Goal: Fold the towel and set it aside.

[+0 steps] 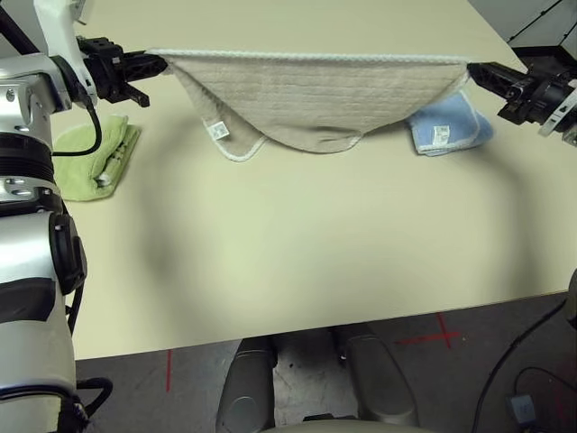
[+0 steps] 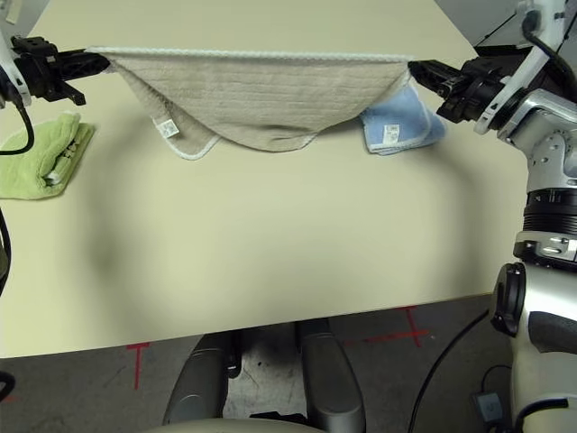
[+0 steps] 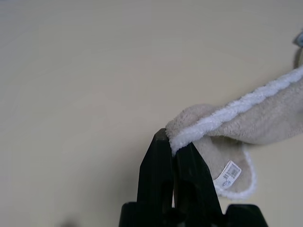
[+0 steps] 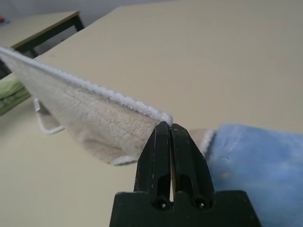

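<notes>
The beige towel (image 1: 311, 99) with white piped edging hangs stretched in the air over the far part of the table, its top edge taut between both grippers and its lower part sagging in a curve. A white label dangles at its lower left. My left gripper (image 1: 155, 63) is shut on the towel's left corner (image 3: 176, 138). My right gripper (image 1: 476, 69) is shut on the right corner (image 4: 163, 118).
A folded light green cloth (image 1: 95, 158) lies at the table's left, below the left gripper. A folded light blue towel (image 1: 448, 126) lies at the far right, partly behind the hanging towel. The cream table (image 1: 297, 244) spreads wide in front; its front edge is near me.
</notes>
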You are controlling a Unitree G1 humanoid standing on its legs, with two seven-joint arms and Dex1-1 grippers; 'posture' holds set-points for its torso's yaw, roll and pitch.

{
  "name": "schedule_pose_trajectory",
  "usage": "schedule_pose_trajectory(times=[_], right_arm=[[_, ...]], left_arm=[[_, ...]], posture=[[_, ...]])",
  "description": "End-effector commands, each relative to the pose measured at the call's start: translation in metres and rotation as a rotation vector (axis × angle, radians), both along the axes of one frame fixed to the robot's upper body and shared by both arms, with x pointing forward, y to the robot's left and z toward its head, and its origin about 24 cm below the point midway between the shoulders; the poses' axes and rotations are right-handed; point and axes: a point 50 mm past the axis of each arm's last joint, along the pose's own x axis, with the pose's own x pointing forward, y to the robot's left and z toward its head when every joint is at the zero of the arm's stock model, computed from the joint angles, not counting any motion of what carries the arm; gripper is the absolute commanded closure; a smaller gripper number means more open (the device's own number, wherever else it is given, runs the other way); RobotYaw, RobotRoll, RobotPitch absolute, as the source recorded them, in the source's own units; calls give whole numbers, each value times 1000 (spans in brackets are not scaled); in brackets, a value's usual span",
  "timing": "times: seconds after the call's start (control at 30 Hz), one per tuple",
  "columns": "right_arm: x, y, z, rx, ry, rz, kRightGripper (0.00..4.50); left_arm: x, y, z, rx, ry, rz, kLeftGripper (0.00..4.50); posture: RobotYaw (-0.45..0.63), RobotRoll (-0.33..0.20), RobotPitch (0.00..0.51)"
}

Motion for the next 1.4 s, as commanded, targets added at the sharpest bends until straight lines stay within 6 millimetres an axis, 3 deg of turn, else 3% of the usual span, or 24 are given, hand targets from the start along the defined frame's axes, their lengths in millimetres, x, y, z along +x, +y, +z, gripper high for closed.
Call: schedule_pose_trajectory(times=[0.03, 0.23, 0.4, 0.47, 0.53, 0.63, 0.73, 0.83, 0.97, 1.1, 1.2, 1.4], right_arm=[[-4, -18, 5, -34, 47, -1, 4500], [1, -26, 1, -78, 144, -3, 4500], [36, -13, 10, -217, -49, -263, 4500], [43, -7, 25, -210, -183, -365, 4500], [44, 0, 54, -110, -364, -438, 4500], [35, 3, 87, 7, -573, -471, 4500], [31, 1, 92, 48, -622, -443, 4500], [34, -1, 66, 2, -504, -318, 4500], [33, -4, 6, -205, -236, -100, 4500], [19, -4, -32, -402, -38, 122, 4500], [11, -2, -39, -482, 21, 206, 4500], [6, -1, -31, -597, 8, 238, 4500]], left_arm=[[-3, 10, 0, -12, 14, 40, 4467], [4, 0, -4, -17, 66, 20, 4467], [18, -5, -11, -3, 41, 145, 4467], [25, -9, 2, 1, -101, 238, 4467], [27, -21, 35, -74, -371, 286, 4467], [13, -29, 85, -253, -701, 313, 4467], [3, -26, 101, -242, -841, 330, 4467], [6, -22, 83, -3, -810, 328, 4467], [17, -10, 8, 348, -319, 92, 4467], [8, 8, -25, 450, -19, 8, 4467], [3, 12, -33, 464, 121, -41, 4467], [-9, 13, -37, 505, 314, -178, 4467]], posture=[[-17, 0, 252], [-32, 0, 271], [-18, 0, 280], [-17, 0, 279], [-17, 0, 279], [-24, 0, 280], [-32, 0, 281], [-41, 0, 284], [-50, 0, 286], [-54, 0, 284], [-58, 0, 281], [-63, 0, 273]])
